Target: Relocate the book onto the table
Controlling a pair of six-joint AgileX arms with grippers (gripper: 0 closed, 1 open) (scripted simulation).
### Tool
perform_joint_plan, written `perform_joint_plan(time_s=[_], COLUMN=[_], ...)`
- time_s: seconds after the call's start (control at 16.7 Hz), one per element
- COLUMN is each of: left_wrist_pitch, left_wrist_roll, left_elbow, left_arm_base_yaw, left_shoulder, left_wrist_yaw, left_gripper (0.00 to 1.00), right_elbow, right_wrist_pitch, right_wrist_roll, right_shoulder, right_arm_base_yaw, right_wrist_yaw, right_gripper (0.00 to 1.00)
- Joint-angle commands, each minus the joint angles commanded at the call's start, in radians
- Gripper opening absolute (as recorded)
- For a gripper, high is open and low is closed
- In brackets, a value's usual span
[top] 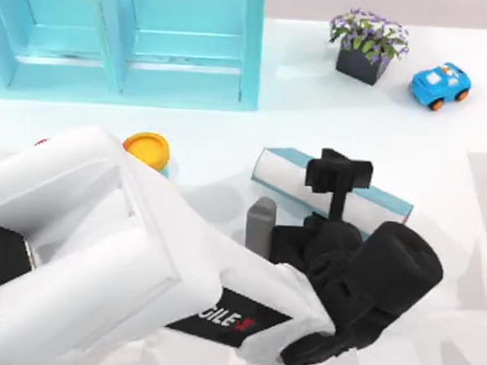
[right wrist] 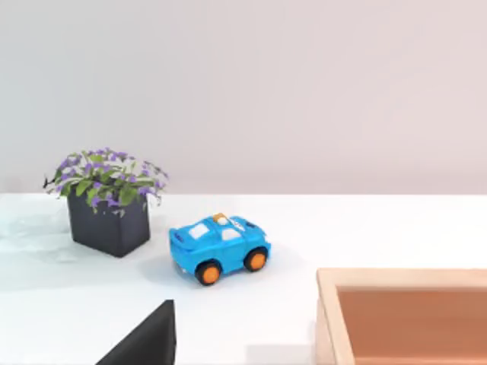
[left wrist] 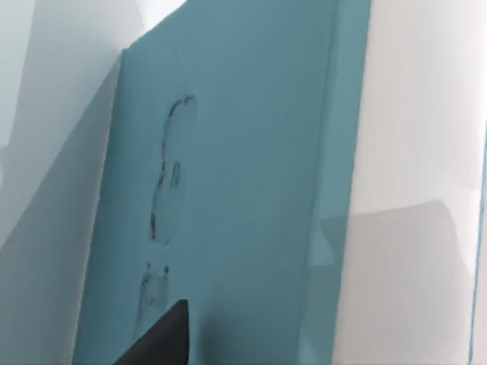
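Top view: the left hand [top: 339, 175] sits over the book [top: 289, 173], which is up on its edge mid-table [top: 230, 124], well clear of the shelf unit [top: 124, 37] at the far left edge; whether its fingers are gripping I cannot tell, though the book is still to be laid flat

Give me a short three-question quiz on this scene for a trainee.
1. True or false: the book is up on its edge, outside the shelf unit.
2. Which arm reaches over the book? A. left B. right
3. Fill in: next to the potted plant stands a blue toy ____.

Key: 1 true; 2 A, the left gripper is over it; 3 car.
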Motion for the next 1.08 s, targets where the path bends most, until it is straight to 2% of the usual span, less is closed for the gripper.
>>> perform_joint_plan(time_s=[0.36, 0.48, 0.78, 1.08], left_wrist_pitch=[-0.002, -0.019, -0.175, -0.471], left_wrist_roll=[-0.002, -0.034, -0.262, -0.557], left_elbow=[0.000, 0.029, 0.134, 0.152], left_arm_base_yaw=[-0.002, -0.032, -0.205, -0.368], left_shoulder=[0.001, -0.005, 0.001, -0.018], left_wrist_yaw=[0.001, 0.006, 0.015, -0.026], left_gripper=[1.00, 1.00, 1.00, 1.00], right_elbow=[0.000, 0.000, 0.000, 0.000], right_wrist_pitch=[0.000, 0.000, 0.000, 0.000], right_wrist_roll=[0.000, 0.000, 0.000, 0.000], right_shoulder=[0.000, 0.000, 0.000, 0.000], right_arm_base_yaw=[0.000, 0.000, 0.000, 0.000], right_wrist_yaw=[0.000, 0.000, 0.000, 0.000], right_gripper=[1.00, 1.00, 1.00, 1.00])
